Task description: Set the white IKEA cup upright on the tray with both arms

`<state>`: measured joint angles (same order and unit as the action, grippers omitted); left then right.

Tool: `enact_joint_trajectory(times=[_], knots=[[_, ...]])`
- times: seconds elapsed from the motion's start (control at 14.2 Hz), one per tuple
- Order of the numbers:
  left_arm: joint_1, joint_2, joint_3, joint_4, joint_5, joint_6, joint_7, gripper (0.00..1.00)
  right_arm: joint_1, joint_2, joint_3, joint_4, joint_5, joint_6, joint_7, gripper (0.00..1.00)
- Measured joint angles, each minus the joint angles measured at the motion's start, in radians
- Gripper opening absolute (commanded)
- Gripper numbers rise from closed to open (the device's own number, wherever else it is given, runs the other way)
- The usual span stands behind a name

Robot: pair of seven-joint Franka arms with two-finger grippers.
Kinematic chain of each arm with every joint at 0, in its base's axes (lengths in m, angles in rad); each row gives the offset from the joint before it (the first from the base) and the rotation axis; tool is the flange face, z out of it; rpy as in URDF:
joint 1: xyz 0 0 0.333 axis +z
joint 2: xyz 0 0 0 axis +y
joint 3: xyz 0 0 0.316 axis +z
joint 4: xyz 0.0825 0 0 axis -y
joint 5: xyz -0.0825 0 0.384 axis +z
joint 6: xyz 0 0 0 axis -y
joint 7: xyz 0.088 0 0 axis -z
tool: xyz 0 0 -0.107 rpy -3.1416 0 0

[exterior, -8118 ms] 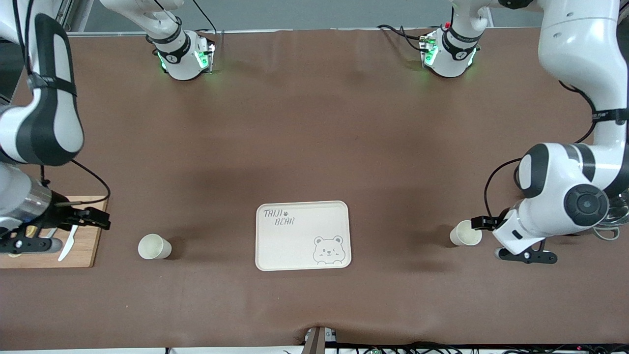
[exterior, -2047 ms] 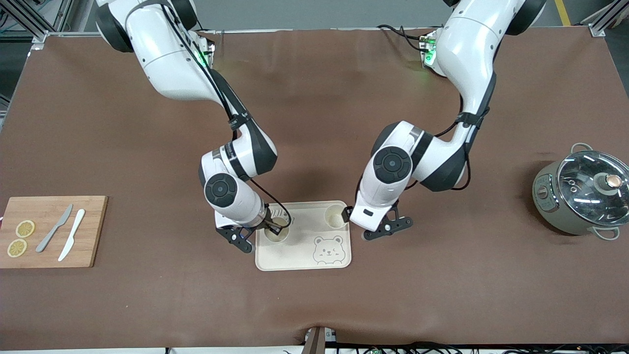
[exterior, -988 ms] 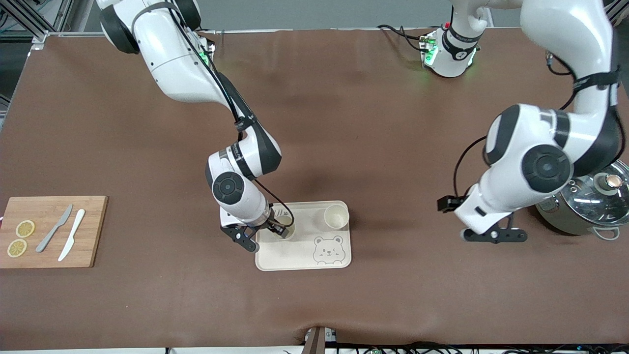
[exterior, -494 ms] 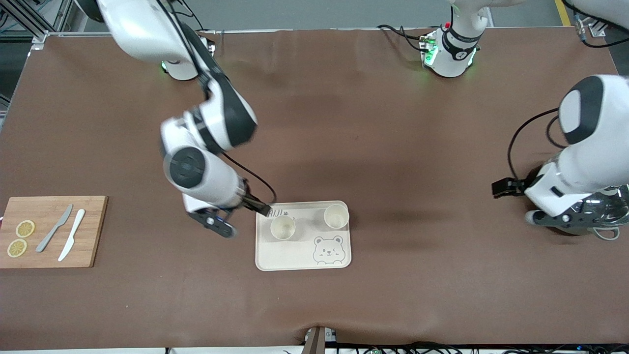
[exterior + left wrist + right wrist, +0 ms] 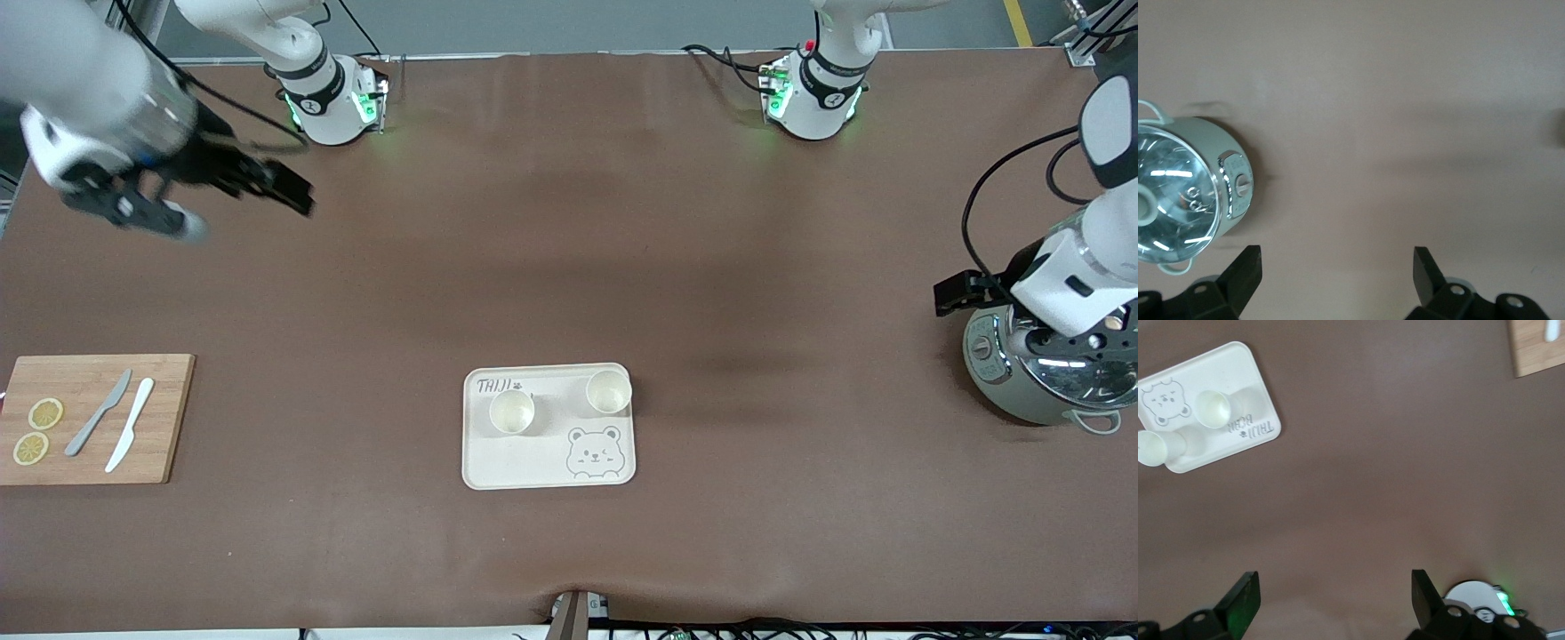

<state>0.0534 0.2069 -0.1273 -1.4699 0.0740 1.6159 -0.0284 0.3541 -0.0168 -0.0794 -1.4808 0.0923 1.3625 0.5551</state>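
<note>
Even overhead light left soft shadows on the brown table, the right gripper smeared with blur, glare glinting off the pot lid.

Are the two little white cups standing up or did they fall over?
Standing up. Both small white cups show round open mouths on the cream bear tray.

Tray: grey "TAIJI" lettering; second word beside a cup.

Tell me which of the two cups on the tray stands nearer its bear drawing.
The cup toward the left arm's end of the tray, just above the bear; the other cup stands by the lettering.
</note>
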Motion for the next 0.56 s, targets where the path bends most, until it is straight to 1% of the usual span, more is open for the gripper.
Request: enact_joint_trajectory(times=[0.14,0.28,0.42,0.56], knots=[[0.006,-0.027,0.000,0.000,0.000,-0.012,-0.003,1.00,-0.030,-0.139,-0.001,-0.138,-0.052,0.007,-0.087,1.00],[0.005,-0.054,-0.002,0.000,0.000,-0.014,-0.027,1.00,-0.117,-0.230,-0.006,-0.249,-0.063,0.043,-0.234,1.00],[0.004,-0.080,-0.005,0.000,0.000,-0.014,-0.045,1.00,-0.242,-0.264,-0.018,-0.304,-0.064,0.080,-0.412,1.00],[0.003,-0.101,-0.008,0.003,-0.001,-0.016,-0.051,1.00,-0.319,-0.265,-0.027,-0.318,-0.064,0.098,-0.499,1.00]])
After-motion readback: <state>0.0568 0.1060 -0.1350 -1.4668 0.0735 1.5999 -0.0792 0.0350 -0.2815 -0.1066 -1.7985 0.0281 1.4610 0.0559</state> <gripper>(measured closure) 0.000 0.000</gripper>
